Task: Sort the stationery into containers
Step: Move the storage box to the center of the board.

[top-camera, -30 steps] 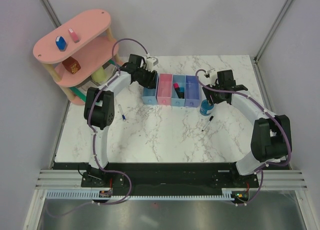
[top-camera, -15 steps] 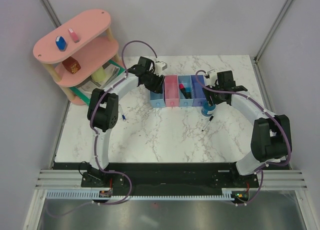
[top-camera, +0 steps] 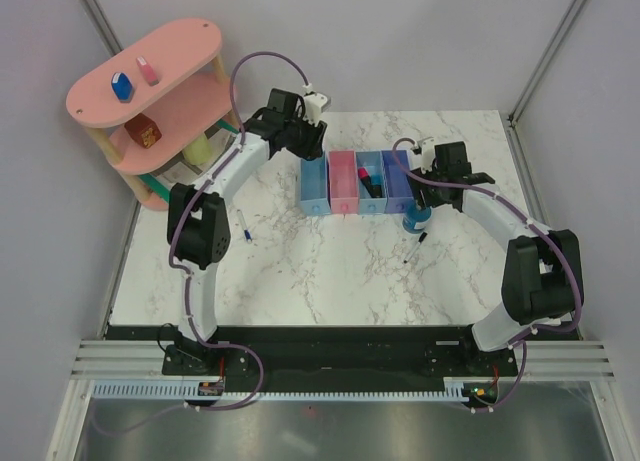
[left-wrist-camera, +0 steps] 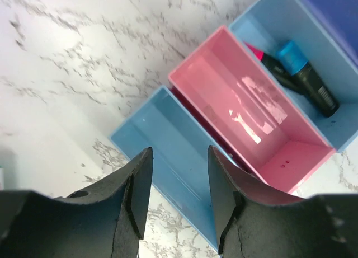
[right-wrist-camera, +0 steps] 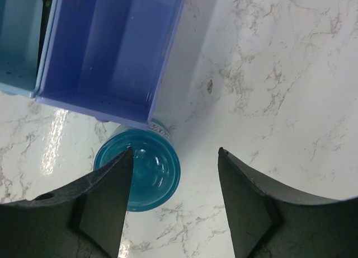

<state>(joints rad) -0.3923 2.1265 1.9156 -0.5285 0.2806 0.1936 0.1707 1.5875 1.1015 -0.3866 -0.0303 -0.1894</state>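
Hanging open and empty, left claw [left-wrist-camera: 180,154] and right claw [right-wrist-camera: 175,153] overlook four bins [top-camera: 344,186], two markers [left-wrist-camera: 305,73], one teal pot [right-wrist-camera: 148,177].

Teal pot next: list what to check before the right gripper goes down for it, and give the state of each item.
1. Right gripper open and empty: ok.
2. Teal pot upright on the table: ok.
3. Pot centred under the gripper: not ok; in the right wrist view it sits off to one side.
4. Room around the pot: not ok; it stands against the corner of the violet-blue bin.
5. Violet-blue bin free to take it: ok; nothing shows inside.
6. Thin black pen clear of the pot: cannot tell; it lies very close.
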